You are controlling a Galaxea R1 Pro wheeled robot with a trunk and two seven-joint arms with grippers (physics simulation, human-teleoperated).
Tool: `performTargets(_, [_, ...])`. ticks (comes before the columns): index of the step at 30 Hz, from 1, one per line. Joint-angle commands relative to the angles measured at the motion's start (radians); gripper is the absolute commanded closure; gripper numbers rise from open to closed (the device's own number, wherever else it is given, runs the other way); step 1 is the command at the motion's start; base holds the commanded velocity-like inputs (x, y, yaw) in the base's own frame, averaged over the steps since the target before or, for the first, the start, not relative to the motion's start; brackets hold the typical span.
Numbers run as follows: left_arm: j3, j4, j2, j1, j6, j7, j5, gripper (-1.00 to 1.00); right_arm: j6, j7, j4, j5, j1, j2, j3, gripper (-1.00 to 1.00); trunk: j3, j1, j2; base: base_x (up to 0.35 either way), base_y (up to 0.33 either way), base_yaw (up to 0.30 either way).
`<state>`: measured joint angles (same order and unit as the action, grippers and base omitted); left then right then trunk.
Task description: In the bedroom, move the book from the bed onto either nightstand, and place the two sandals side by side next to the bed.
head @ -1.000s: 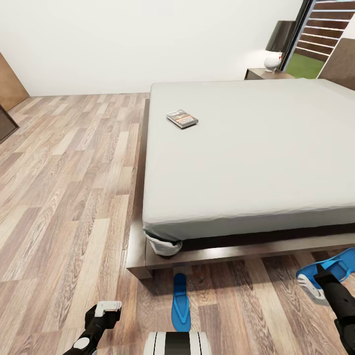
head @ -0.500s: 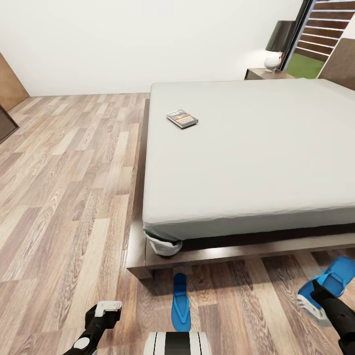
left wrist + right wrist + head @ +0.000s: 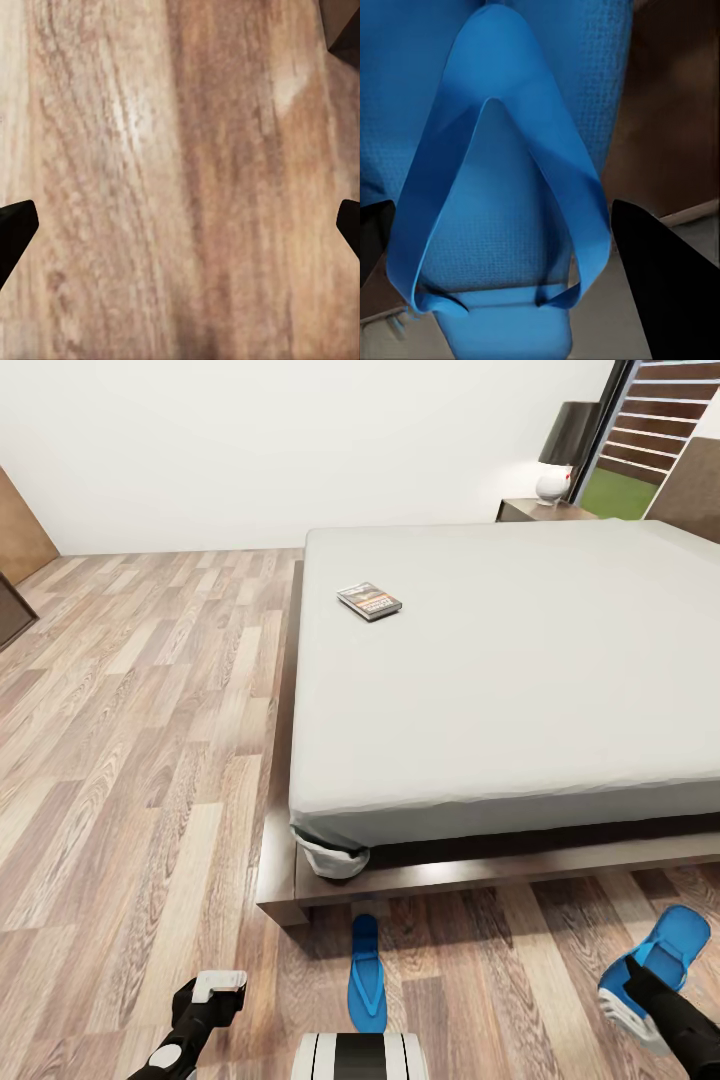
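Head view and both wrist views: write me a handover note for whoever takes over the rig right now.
Right claw: shut on one sandal, held off the floor by the bed foot.
Left claw: open, holding nothing, over bare floor.
Other sandal: on the floor at the bed's foot corner.
Book: on the mattress.
Done: nothing placed yet.
Left: set the held sandal beside the other; move the book to the nightstand.

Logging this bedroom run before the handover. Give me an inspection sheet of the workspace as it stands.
Surface: wood-plank floor.
Job's things: book flat on the bed; one sandal on the floor at the bed's foot; second sandal held near the floor; nightstand beyond the bed.
Clutter: lamp on the nightstand.
Grippers: right pincer shut on the second sandal; left pincer open over the floor.
Cables: nothing seen.
Surroundings: white wall, window.
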<state>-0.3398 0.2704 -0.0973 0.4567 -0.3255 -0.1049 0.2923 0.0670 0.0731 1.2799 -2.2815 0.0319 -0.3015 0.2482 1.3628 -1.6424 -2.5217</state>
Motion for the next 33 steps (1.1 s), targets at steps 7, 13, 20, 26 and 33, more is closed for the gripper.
performTargets(7, [-0.009,-0.011,0.0,0.0,-0.003,-0.006,0.007,-1.0,0.084,-0.017,0.002,-0.017,0.028,-0.03,-0.073,1.0,0.001,0.0,0.0,0.0,0.0,0.0])
performTargets(13, [-0.01,-0.014,0.001,0.0,-0.003,-0.006,0.007,-1.0,0.209,-0.013,0.015,-0.024,0.029,-0.061,-0.127,1.0,0.001,0.0,0.0,0.0,0.0,0.0])
performTargets(20, [-0.01,-0.014,0.001,0.0,-0.003,-0.006,0.007,-1.0,0.328,-0.001,0.021,-0.03,0.027,-0.101,-0.139,1.0,0.001,0.0,0.0,0.0,0.0,0.0])
performTargets(26, [-0.011,-0.014,0.002,0.0,-0.003,-0.005,0.005,-1.0,0.445,0.078,0.023,-0.031,0.018,-0.132,-0.184,1.0,0.001,0.0,0.0,0.0,0.0,0.0])
performTargets(33, [-0.011,-0.014,0.002,0.0,-0.003,-0.004,0.004,-1.0,0.545,0.294,0.031,-0.024,-0.033,-0.133,-0.248,1.0,0.001,0.0,0.0,0.0,0.0,0.0])
